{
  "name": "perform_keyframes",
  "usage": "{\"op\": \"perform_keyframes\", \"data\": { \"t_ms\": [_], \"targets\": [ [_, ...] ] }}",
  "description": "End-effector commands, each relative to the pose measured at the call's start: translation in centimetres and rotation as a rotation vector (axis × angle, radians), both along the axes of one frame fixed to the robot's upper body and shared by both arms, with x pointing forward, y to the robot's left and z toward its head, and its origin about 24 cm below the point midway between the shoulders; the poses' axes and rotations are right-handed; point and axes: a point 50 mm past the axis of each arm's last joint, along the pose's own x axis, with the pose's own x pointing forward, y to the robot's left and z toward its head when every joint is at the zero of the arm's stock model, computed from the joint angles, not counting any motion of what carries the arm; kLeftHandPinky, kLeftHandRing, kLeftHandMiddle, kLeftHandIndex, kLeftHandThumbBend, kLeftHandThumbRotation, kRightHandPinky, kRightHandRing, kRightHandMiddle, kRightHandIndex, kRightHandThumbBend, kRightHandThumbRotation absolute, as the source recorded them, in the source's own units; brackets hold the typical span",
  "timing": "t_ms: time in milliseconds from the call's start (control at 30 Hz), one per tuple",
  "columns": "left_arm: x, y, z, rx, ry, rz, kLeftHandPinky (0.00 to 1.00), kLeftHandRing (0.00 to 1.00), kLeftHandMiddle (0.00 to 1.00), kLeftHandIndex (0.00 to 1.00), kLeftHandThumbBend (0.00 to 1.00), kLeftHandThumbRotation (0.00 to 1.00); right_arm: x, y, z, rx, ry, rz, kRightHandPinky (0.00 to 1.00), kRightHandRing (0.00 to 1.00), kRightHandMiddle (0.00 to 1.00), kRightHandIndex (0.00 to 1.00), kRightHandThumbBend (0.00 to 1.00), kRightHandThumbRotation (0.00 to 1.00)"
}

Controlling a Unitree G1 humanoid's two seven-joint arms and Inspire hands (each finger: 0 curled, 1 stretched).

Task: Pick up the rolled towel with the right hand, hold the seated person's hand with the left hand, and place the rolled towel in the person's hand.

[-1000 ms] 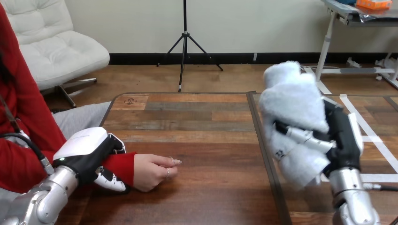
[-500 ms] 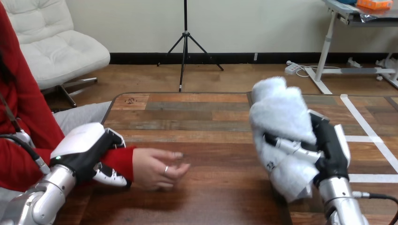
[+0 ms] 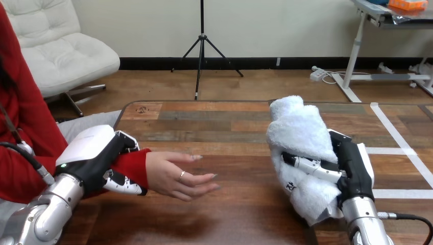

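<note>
So the right hand (image 3: 355, 168) is closed tight around the rolled towel (image 3: 301, 135). Its fingers (image 3: 311, 166) wrap across the front of the white roll about halfway down, and the palm sits to the right of it. The towel stands mostly upright, leaning a bit to the left, with its fluffy top poking out above the hand and the bottom end hanging below it, over the right part of the table (image 3: 219, 127) toward the near edge. That arm comes straight up from the bottom edge with the silver forearm (image 3: 362, 224) nearly vertical. Over by the table's left edge, the left hand (image 3: 89, 153) is clamped on the person's wrist (image 3: 131, 171), right on the red sleeve, with the fingers over the top and the thumb curled underneath. The white back of that hand faces up and its arm angles in from the lower left corner. The person's hand (image 3: 176, 176) is open, fingers stretched out toward the towel, but the two are well apart.
</note>
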Motion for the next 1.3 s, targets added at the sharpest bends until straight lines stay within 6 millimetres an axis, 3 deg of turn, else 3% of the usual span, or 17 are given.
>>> {"op": "perform_keyframes", "data": {
  "t_ms": [0, 900, 1267],
  "targets": [
    [1.7, -1.8, 7.0, -0.096, -0.33, -0.069, 0.26, 0.31, 0.36, 0.36, 0.74, 0.0, 4.2, 1.6, 4.8, 0.001, -0.162, 0.038, 0.35, 0.38, 0.42, 0.43, 0.82, 0.0],
    [1.2, -3.0, 8.8, -0.129, -0.413, -0.113, 0.29, 0.33, 0.38, 0.37, 0.76, 0.0, 6.3, 2.5, 5.6, 0.04, -0.106, 0.041, 0.32, 0.36, 0.42, 0.43, 0.8, 0.0],
    [1.1, -3.2, 9.2, -0.15, -0.431, -0.13, 0.29, 0.33, 0.37, 0.37, 0.75, 0.0, 8.0, 4.2, 7.1, -0.017, -0.091, 0.063, 0.31, 0.35, 0.42, 0.44, 0.79, 0.0]
  ]
}}
